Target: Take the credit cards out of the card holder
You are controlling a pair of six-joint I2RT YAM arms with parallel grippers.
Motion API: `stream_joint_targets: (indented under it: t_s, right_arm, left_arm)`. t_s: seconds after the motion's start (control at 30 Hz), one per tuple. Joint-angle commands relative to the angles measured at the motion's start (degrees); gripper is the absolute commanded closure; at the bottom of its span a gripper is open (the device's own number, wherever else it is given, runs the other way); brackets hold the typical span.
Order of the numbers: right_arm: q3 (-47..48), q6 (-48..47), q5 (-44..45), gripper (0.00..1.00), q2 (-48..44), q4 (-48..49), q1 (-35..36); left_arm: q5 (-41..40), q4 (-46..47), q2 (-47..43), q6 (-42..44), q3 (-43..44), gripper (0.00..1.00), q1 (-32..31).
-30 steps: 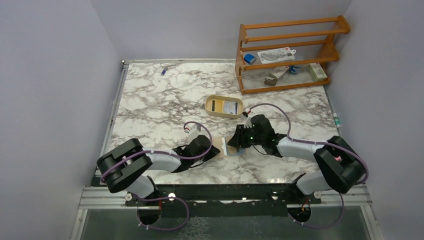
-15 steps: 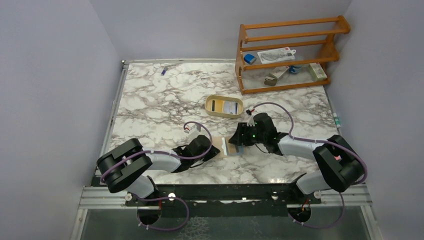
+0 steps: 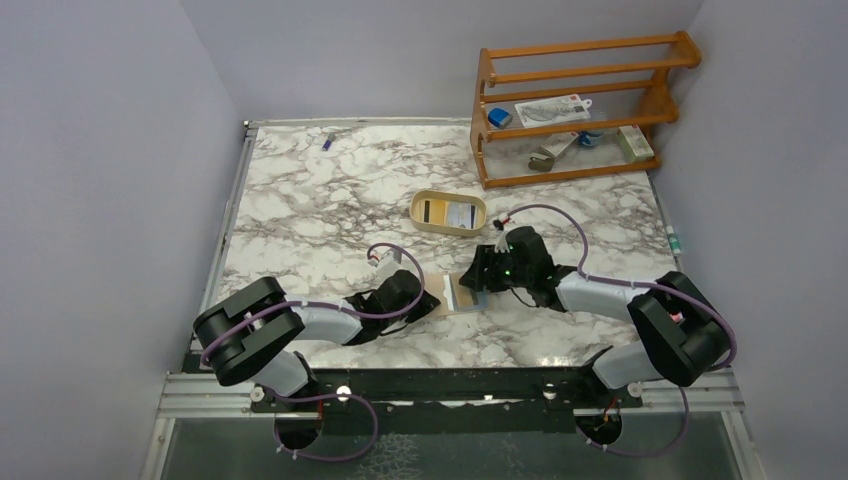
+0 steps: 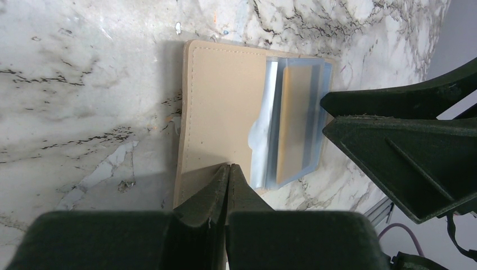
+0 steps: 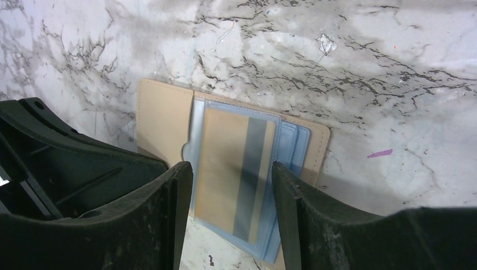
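R gripper (image 5: pixel 229 171) open, jaws either side of holder (image 4: pixel 219 101) sleeve (image 5: pixel 292 143), nothing clamped, L gripper (image 4: pixel 229 169) closed, tips pressing holder edge, marble table (image 3: pixel 330 200), tray (image 3: pixel 447 232) w/ 2 cards (image 3: pixel 450 212) mid-table, holder open flat betw. grippers, striped tan card (image 5: pixel 225 152) in clear sleeve

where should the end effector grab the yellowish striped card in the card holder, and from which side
Take the yellowish striped card by its long edge at the clear sleeve's open side, coming from the tan flap side of the card holder. The card lies flat inside the sleeve, so that open side is probably the only spot where an edge is reachable.
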Motion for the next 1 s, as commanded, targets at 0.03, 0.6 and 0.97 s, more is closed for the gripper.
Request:
stream_joint_targets:
  t_s: [0.03, 0.6, 0.97]
  right_arm:
    - [-1.6, -1.4, 2.5, 0.4, 0.5, -4.3, -0.1]
    - [-2.7, 0.6, -9.8, 0.41, 1.2, 3.2, 0.1]
    - [-4.0, 4.7, -10.5, 0.41, 3.3, 5.9, 0.0]
  left_arm:
    - [-1.3, -10.5, 2.4, 1.4, -2.2, 1.0, -0.5]
    - [-0.7, -9.8, 4.2, 1.5, -1.7, 1.0, -0.5]
    - [-0.9, -9.7, 3.4, 1.4, -2.5, 1.0, -0.6]
